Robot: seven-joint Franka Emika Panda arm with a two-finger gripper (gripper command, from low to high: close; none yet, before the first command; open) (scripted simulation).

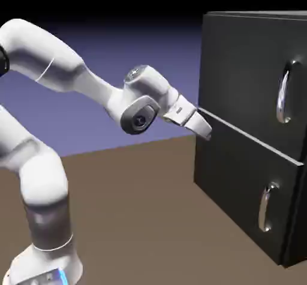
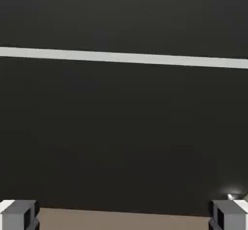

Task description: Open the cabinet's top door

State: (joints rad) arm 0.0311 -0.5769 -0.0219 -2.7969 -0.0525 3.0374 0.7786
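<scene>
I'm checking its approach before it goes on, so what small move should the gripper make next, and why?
Probably swing the gripper up and across toward the top door's long handle. Its jaws are open with nothing between them, and its tips sit below the pale strip, while that handle is higher, near the door's far edge.

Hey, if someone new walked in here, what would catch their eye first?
Probably the bright white robot arm reaching in from the exterior view's left. Next, the tall black cabinet on the right, with two curved shiny handles, the longer one above the shorter one, and a pale strip between its doors.
</scene>
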